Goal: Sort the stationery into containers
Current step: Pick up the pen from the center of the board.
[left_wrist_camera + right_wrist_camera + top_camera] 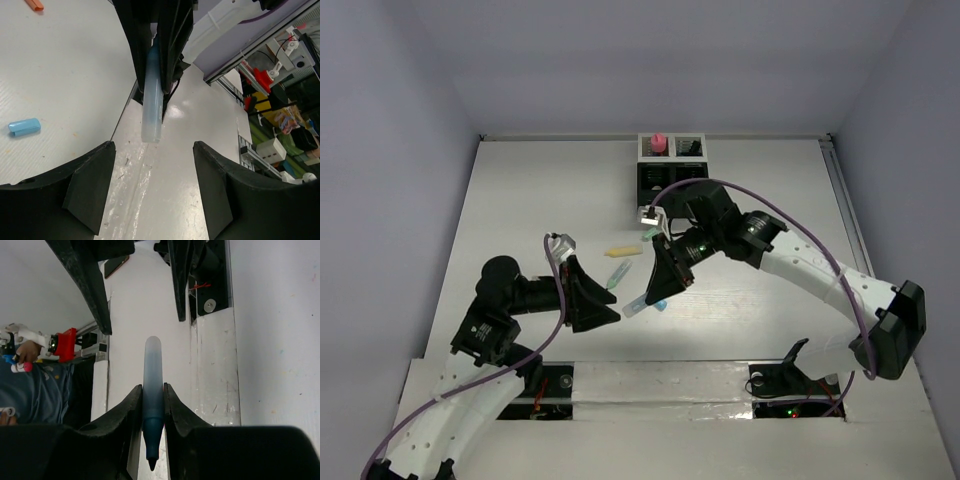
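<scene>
From above, the right claw (645,298) grips a light blue pen (633,308) over the worktop (520,200), well apart from the organizer (672,170); the left claw (613,310) faces it; left wrist: jaws wide apart, empty, the pen's end just ahead of the gap; right wrist: fingers pinched on the pen's barrel.

Bright, even light; soft shadows; glare on the table (176,108).
</scene>
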Motion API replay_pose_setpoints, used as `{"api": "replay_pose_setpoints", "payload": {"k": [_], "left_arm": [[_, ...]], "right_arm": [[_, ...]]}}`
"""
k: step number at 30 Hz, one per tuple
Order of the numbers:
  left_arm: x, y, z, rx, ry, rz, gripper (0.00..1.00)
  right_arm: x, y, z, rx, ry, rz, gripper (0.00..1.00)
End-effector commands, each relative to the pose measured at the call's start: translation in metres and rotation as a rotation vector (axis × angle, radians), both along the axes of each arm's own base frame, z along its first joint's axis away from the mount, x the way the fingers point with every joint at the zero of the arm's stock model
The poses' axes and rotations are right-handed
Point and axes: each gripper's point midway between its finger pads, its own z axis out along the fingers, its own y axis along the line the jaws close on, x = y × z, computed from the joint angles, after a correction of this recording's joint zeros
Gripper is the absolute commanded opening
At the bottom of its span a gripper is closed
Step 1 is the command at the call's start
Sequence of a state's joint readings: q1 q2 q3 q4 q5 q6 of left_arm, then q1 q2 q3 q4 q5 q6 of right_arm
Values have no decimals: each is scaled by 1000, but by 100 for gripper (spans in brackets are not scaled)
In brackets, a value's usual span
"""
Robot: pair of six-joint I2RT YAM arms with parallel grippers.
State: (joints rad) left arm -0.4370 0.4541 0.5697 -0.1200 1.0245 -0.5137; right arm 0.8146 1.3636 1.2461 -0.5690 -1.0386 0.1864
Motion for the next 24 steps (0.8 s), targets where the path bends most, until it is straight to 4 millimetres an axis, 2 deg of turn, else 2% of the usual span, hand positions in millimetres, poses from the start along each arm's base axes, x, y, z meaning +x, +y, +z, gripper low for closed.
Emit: {"api": "replay_pose_setpoints", "payload": {"k": [1, 10, 13, 18, 24], "left_arm": [[-5, -2, 4, -25, -28, -50, 59], [-1, -5, -8, -11, -1, -55, 51], [1, -6, -8, -7, -5, -48, 46], [2, -7, -11, 9, -3, -45, 32], [3, -7, -12, 17, -3, -43, 22]], "right_arm": [[-6, 10, 28, 96, -40, 81, 0], [1, 36, 16, 82, -4, 140, 0], [2, 43, 14, 76, -3, 150, 0], [5, 55, 10, 62, -8, 162, 0], [8, 57, 6, 49, -19, 165, 0]]}}
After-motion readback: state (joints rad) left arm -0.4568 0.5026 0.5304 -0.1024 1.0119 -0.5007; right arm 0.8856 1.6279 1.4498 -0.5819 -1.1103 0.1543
